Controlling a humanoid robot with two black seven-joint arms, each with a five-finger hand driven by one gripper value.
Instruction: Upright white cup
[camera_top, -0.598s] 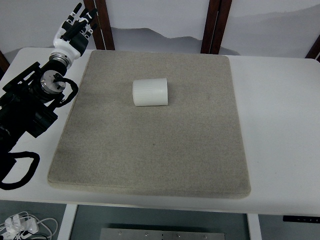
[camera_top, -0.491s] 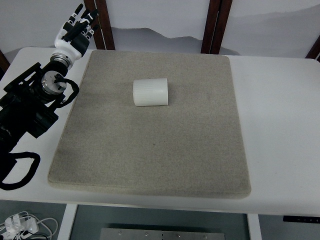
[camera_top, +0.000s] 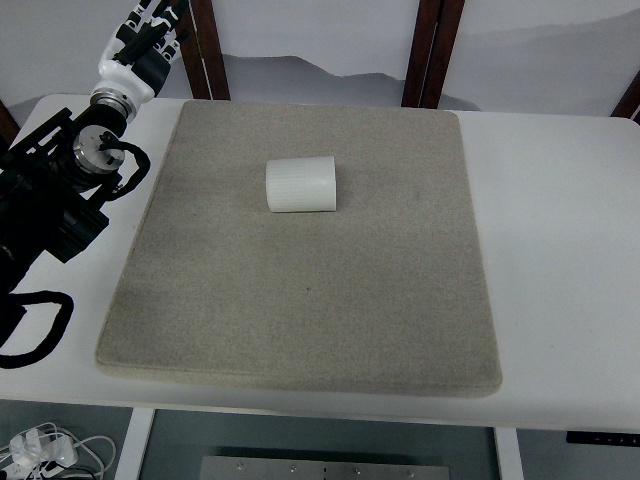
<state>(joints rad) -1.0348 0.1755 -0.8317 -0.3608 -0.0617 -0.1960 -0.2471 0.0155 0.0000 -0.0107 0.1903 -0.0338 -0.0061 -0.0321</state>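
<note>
On the grey felt mat (camera_top: 300, 300), a little beyond its middle and slightly to the left, lies the white cup (camera_top: 300, 184), tipped over on its ribbed side. Points with one end to the left and the other to the right, and touches only the mat. Cannot be told from this view which end is the mouth. Probably placed on the mat so as not to roll: soft cloth, enough friction to keep a round body quiet.

At the far-left corner of the mat, above the white worktop (camera_top: 560, 250), hangs the left robot hand (camera_top: 142, 45), raised high and partly cut by the top edge of the picture. Holds nothing; fingers loose and extended, not clenched. Stands well apart from the cup, so no contact yet. Black forearm and cables spread along the left border of the mat.

No right arm to be seen anywhere.

Judged from this: task not begun, cup not yet upright. Next, likely a reach from the mat's far-left corner toward the cup, then a grasp around its body and a turn onto its base. Risk of pushing the cup into rolling away across the mat if touched on one side only.
</note>
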